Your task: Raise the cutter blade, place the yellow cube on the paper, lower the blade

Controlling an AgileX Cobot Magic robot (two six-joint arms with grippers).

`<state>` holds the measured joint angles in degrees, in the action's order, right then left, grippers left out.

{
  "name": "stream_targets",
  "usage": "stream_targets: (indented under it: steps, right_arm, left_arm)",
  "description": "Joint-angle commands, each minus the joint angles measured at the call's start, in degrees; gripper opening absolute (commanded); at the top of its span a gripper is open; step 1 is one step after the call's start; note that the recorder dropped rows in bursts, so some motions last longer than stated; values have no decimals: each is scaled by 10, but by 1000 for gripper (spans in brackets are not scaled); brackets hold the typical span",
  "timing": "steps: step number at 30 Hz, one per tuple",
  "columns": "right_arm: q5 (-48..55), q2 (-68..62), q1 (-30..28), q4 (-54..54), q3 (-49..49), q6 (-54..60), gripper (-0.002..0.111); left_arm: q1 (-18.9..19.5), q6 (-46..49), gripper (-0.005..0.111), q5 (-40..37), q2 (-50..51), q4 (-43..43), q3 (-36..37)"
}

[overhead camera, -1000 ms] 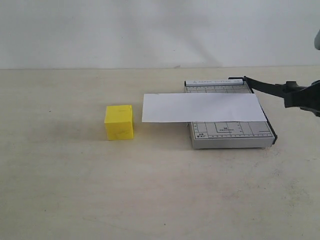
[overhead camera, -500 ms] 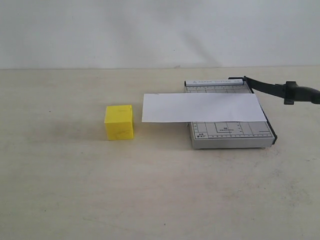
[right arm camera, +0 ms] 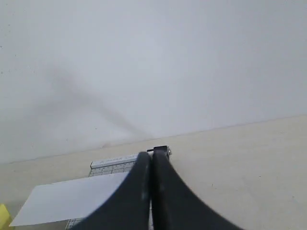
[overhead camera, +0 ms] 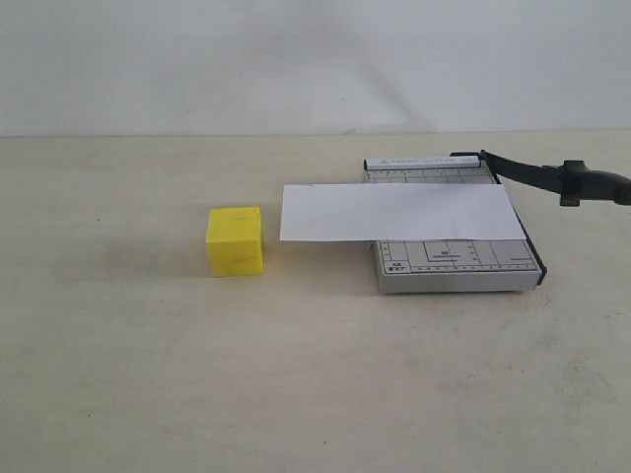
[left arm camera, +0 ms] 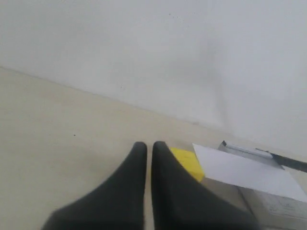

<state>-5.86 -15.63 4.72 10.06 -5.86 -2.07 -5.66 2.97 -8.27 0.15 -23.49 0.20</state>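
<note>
The yellow cube stands on the table left of the paper, a small gap between them. This white strip lies across the grey cutter base and overhangs its left side. The cutter blade is raised at a slant from its hinge toward the right edge of the exterior view. Neither gripper shows in that view. In the left wrist view my left gripper is shut and empty, with the yellow cube and paper beyond it. My right gripper is shut with nothing visible in it, the paper and hinge beyond it.
The beige table ends at a white wall behind. A shadow falls on the wall in the right wrist view. The blade handle reaches the right edge of the exterior view.
One second ago the dark right gripper was at the blade handle in the exterior view; it has since left that view to the right. The blade stays raised.
</note>
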Motion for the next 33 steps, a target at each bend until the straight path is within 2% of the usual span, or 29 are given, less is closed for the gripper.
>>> stream_targets:
  steps: [1, 3, 7, 9, 12, 14, 15, 16, 19, 21, 23, 25, 28, 29, 30, 32, 33]
  right_arm:
    - [76, 0, -1, -1, 13, -1, 0]
    - [136, 0, -1, -1, 14, -21, 0]
    - [95, -1, -1, 0, 41, -29, 0]
    - [90, -1, -1, 1, 54, -36, 0]
    - [91, -1, -1, 1, 59, -49, 0]
    - [138, -2, -1, 1, 59, -50, 0]
    - [145, -5, -1, 1, 59, -59, 0]
    - [141, -11, -1, 1, 59, -69, 0]
    - [138, -24, -1, 1, 59, -69, 0]
    - [136, -31, -1, 1, 59, -69, 0]
    - [135, -30, -1, 1, 59, -69, 0]
    - [135, -30, -1, 1, 59, -69, 0]
    - [135, -30, -1, 1, 59, -70, 0]
    - [135, -30, -1, 1, 59, -70, 0]
    - [135, -30, -1, 1, 59, -70, 0]
    - [135, -30, -1, 1, 59, -70, 0]
    - [135, -30, -1, 1, 59, -77, 0]
  left_arm:
    - [-3, -9, 5, 15, -1, -57, -2]
    - [-3, -7, 5, 52, -1, -57, -2]
    - [-3, -13, 5, 176, -1, -61, -2]
    - [-3, -35, 5, 195, -1, -57, -2]
    - [-3, -35, 5, 170, -1, -26, -21]
    - [-3, -35, 5, 156, -1, 10, -52]
    - [-3, -35, 5, 151, -1, 36, -69]
    - [-3, -35, 5, 139, 10, 101, -109]
    - [-3, -30, 5, 83, 105, 189, -186]
    - [-4, -13, 5, 79, 205, 239, -239]
    - [-22, -3, 5, 115, 313, 279, -290]
    - [-81, -5, 5, 171, 436, 294, -342]
    - [-159, -24, 5, 204, 567, 294, -383]
    - [-194, -24, 5, 243, 632, 294, -397]
    - [-210, -24, 5, 265, 668, 294, -405]
    - [-256, -17, 5, 315, 769, 273, -437]
    - [-278, -15, 5, 357, 819, 231, -460]
